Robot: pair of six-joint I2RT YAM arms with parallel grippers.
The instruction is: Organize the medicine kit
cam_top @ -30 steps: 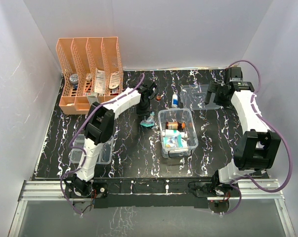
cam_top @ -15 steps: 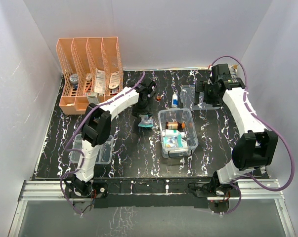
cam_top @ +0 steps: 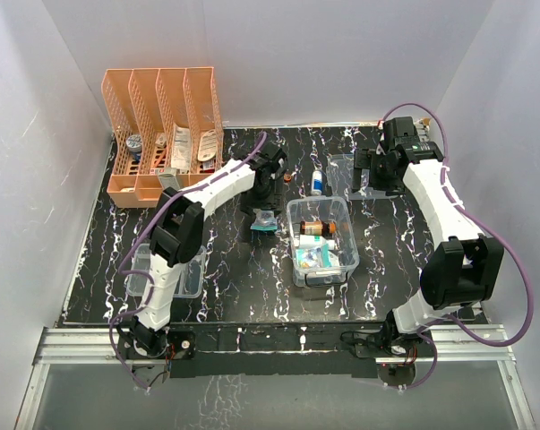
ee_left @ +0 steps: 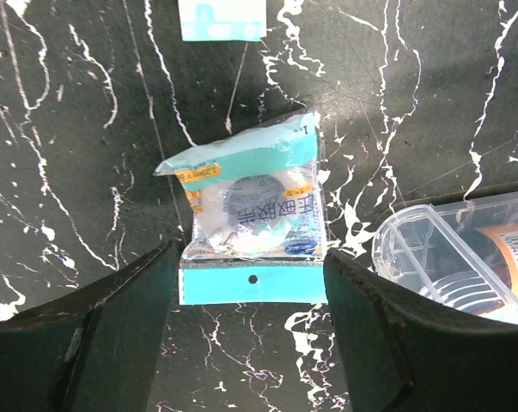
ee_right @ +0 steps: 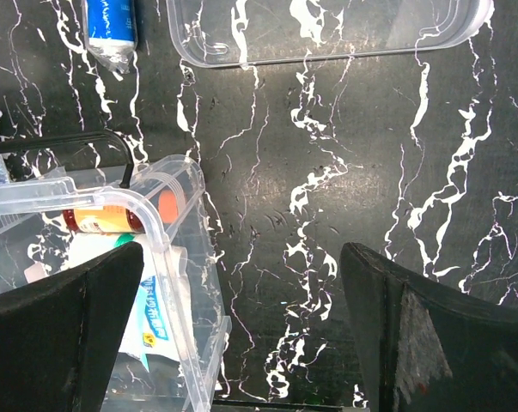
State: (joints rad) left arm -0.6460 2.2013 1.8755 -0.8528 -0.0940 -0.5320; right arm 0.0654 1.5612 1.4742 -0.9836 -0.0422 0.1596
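Clear medicine kit (ee_left: 430, 245), just right of left pincer (ee_left: 248, 257)

Robot lab booth, white walls (cam_top: 341, 54), aluminium rail (cam_top: 278, 345)

Two robot arms (cam_top: 218, 184) (cam_top: 435, 193) reach over one black marbled table (cam_top: 99, 242), which carries one orange file rack (cam_top: 162, 125) with four slots, one deep clear medicine kit (cam_top: 328, 276), one separate clear lid (ee_right: 327, 30) and one shallow clear tray (cam_top: 192, 278). Loose on the table lie one teal packet (ee_left: 250, 210), one blue-and-white tube (cam_top: 317, 183), one small orange object (cam_top: 288, 176) and one pale blue card (ee_left: 222, 19). Inside the kit sit one amber bottle (cam_top: 316, 230) and, as far as the small view allows, two teal-and-white packs (cam_top: 314, 257).
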